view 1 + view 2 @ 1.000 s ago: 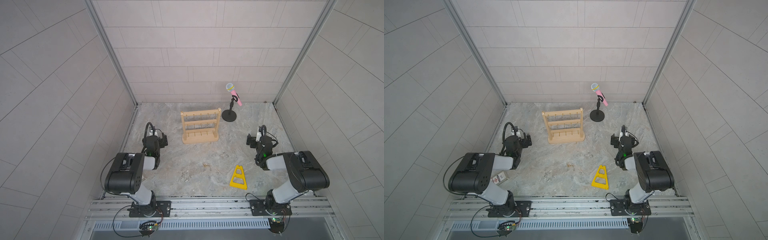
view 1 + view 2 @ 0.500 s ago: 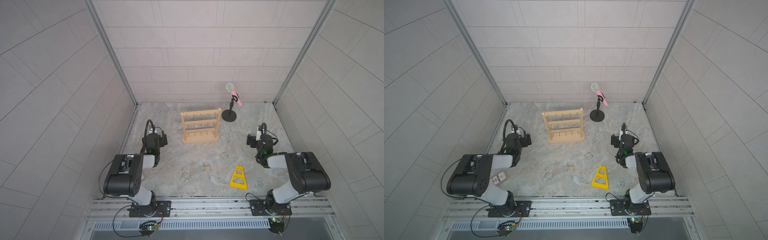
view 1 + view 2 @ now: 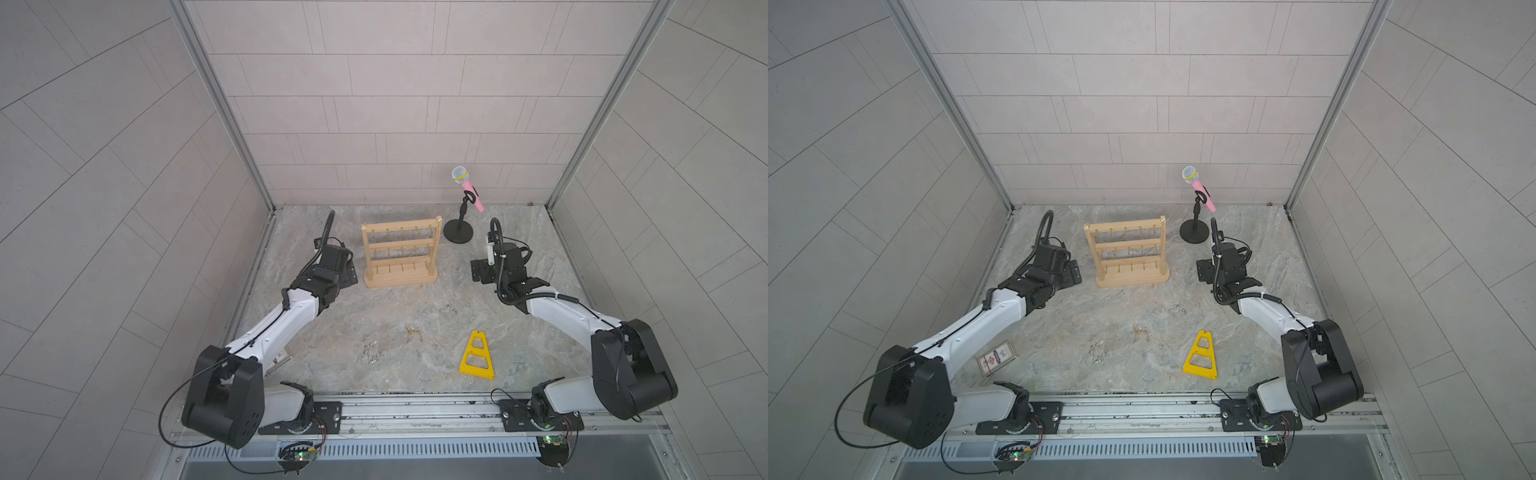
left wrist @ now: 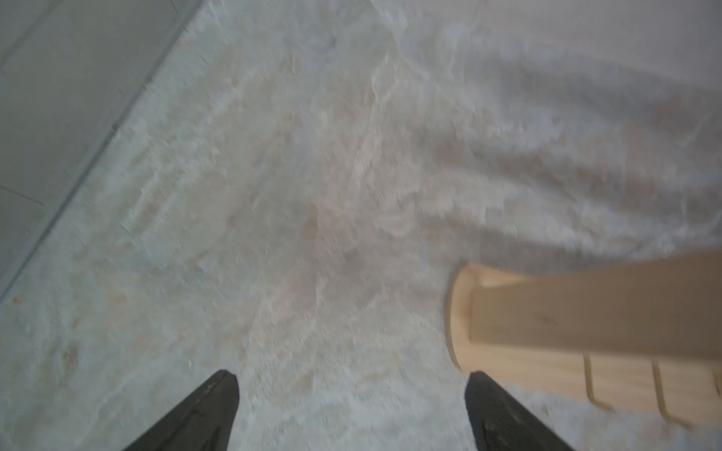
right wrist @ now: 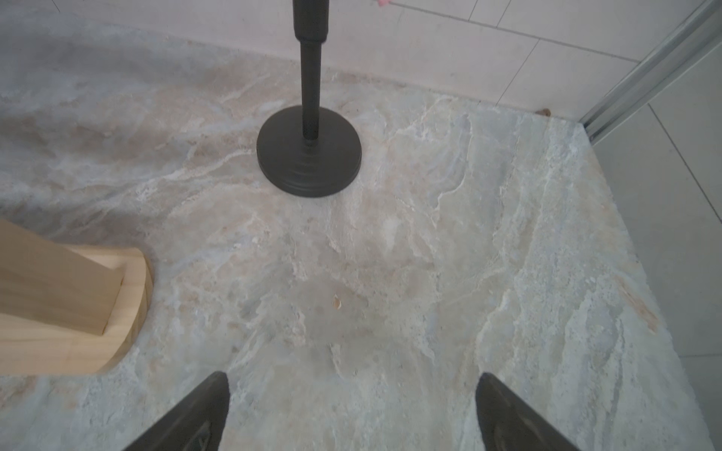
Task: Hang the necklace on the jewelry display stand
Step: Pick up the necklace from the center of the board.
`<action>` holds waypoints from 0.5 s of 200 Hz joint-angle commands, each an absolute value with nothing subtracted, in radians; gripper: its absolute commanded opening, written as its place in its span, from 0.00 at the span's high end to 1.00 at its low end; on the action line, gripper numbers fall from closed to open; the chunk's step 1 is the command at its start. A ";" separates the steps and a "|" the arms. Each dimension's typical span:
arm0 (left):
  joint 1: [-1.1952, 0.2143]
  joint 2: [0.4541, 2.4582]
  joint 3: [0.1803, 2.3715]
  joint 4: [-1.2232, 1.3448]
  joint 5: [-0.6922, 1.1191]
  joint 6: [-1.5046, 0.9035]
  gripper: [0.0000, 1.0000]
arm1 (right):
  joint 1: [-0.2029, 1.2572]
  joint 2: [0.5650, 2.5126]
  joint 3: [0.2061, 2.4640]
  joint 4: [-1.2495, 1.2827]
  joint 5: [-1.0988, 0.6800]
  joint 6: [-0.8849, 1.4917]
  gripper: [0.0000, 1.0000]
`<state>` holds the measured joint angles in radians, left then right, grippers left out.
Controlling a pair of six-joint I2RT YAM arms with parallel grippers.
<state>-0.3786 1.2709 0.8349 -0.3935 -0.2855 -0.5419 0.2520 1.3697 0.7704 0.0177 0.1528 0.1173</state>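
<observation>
The card (image 3: 998, 359) bears print too small to read.

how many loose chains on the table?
3, lying in front of the jewelry display stand: right chain, gold middle chain, left chain. All tiny; more may be hidden.

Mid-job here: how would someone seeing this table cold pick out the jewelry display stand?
Look at the marble table, toward the back wall. Standing there, beside the black microphone stand, is the jewelry display stand. It is the only pale wooden rack: two posts, three bars with small gold hooks, and a flat base.
</observation>
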 commanded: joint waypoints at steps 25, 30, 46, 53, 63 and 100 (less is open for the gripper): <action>-0.596 1.098 0.698 -0.714 -0.237 -0.802 0.10 | 0.319 1.248 0.794 -0.262 0.197 0.231 0.07; -0.633 1.089 0.688 -0.727 -0.238 -0.820 0.11 | 0.323 1.240 0.798 -0.279 0.187 0.246 0.08; -0.724 1.082 0.648 -0.741 -0.239 -0.857 0.16 | 0.342 1.211 0.801 -0.323 0.169 0.284 0.10; -0.744 1.086 0.632 -0.737 -0.226 -0.872 0.19 | 0.351 1.198 0.799 -0.336 0.159 0.299 0.12; -0.771 1.097 0.614 -0.722 -0.204 -0.884 0.24 | 0.365 1.178 0.795 -0.352 0.139 0.319 0.14; -0.864 1.123 0.574 -0.683 -0.198 -0.937 0.35 | 0.442 1.116 0.770 -0.377 0.114 0.371 0.17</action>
